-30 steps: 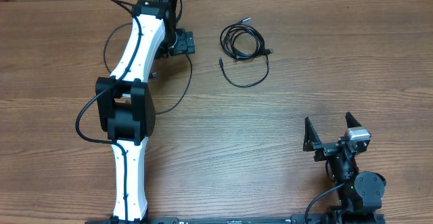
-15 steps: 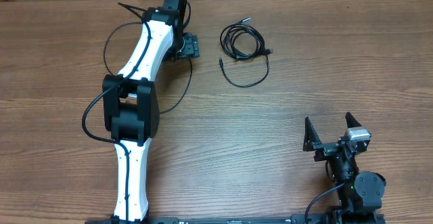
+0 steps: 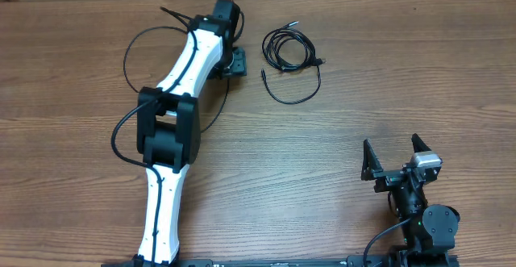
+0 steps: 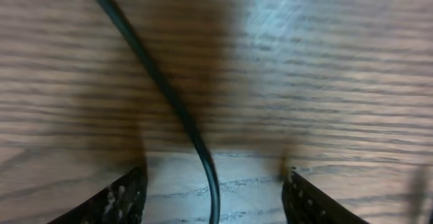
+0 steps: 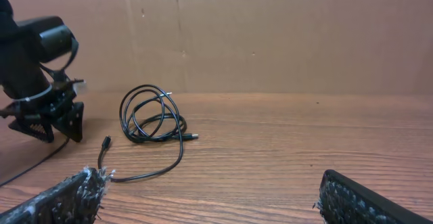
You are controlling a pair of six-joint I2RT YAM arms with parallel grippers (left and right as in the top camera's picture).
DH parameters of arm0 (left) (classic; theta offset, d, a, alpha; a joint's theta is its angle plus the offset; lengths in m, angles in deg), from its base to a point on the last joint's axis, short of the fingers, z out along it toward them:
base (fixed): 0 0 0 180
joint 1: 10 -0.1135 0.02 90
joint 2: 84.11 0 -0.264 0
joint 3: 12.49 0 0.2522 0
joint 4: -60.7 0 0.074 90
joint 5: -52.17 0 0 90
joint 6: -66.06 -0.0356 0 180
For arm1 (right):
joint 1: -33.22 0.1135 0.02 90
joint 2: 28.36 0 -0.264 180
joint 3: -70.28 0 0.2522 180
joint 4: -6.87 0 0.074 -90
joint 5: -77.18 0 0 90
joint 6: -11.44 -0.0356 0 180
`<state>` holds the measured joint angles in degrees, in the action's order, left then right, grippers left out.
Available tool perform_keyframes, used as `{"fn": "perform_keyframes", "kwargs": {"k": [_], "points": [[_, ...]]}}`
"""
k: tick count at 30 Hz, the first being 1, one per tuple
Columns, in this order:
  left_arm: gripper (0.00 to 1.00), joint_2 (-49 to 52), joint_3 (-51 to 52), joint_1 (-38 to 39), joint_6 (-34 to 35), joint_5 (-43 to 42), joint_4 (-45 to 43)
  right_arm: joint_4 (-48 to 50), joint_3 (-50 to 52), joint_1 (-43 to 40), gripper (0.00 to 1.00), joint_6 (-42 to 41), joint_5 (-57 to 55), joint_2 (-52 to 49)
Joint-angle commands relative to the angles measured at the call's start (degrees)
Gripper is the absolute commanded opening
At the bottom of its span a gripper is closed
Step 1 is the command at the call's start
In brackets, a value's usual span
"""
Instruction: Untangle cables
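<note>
Tabletop (image 3: 72, 73) of brown wood grain fills the overhead view. At the left, the left arm (image 3: 192, 69), white with black joints, reaches from the near edge toward the far side, with arm wiring (image 3: 127, 53) looping out beside it. The left end effector (image 3: 235, 60) sits low over the wood just left of the cables and does not touch them. In the left wrist view its 2 fingers (image 4: 125, 197) stand spread at the bottom corners. A thick black wire (image 4: 162, 88) runs down across the grain and passes between them, but neither finger presses on it. Nothing is gripped.

The cables (image 3: 289, 47) lie in the far middle of the tabletop, well apart from the right arm. Most of the cord is wound in a loose coil of overlapping loops. From the coil's right side 1 strand curves down and back to the left in an open arc, ending in a small plug (image 3: 263, 73) below and left of the coil. Another plug end (image 3: 322, 60) pokes out at the coil's right. The right wrist view shows the coil lying flat before a brown cardboard wall (image 5: 284, 34).

At the lower right, the right end effector (image 3: 395, 160) faces the far side with its fingers spread wide and holds nothing.
</note>
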<state>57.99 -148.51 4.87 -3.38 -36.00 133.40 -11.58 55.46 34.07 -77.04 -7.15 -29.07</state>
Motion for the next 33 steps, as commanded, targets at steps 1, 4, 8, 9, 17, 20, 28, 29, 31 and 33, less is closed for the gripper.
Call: {"fn": "perform_keyframes", "kwargs": {"k": [1,4,8,9,17,20,28,29,31,33], "points": [[0.56,1.8,0.3,-0.1,3.2,3.8,1.1,0.3,0.6,-0.1,1.00,0.3,-0.3,0.1],[0.39,2.9,0.3,-0.1,3.4,4.8,2.0,0.3,0.6,-0.1,1.00,0.3,-0.3,0.1],[0.17,4.8,0.3,-0.1,3.5,4.7,2.8,0.3,0.6,-0.1,1.00,0.3,-0.3,0.1],[0.11,5.4,0.3,0.0,3.5,4.7,2.9,0.3,0.6,-0.1,1.00,0.3,-0.3,0.1],[0.04,5.2,-2.8,0.2,3.6,2.8,4.1,0.3,0.6,-0.1,1.00,0.3,-0.3,0.1],[0.04,4.2,-8.1,0.0,4.0,1.5,6.9,0.3,0.6,-0.1,1.00,0.3,-0.3,0.1],[0.04,0.3,-25.9,-1.0,3.9,-6.8,10.3,0.3,0.6,-0.1,1.00,0.3,-0.3,0.1],[0.04,-0.1,-27.9,-1.1,4.0,-7.1,10.7,0.3,0.6,-0.1,1.00,0.3,-0.3,0.1],[0.04,-1.0,-31.0,-1.5,4.0,-7.8,11.1,0.3,0.6,-0.1,1.00,0.3,-0.3,0.1],[0.04,-2.3,-33.4,-2.0,4.5,-7.9,11.3,0.3,0.6,-0.1,1.00,0.3,-0.3,0.1]]}}
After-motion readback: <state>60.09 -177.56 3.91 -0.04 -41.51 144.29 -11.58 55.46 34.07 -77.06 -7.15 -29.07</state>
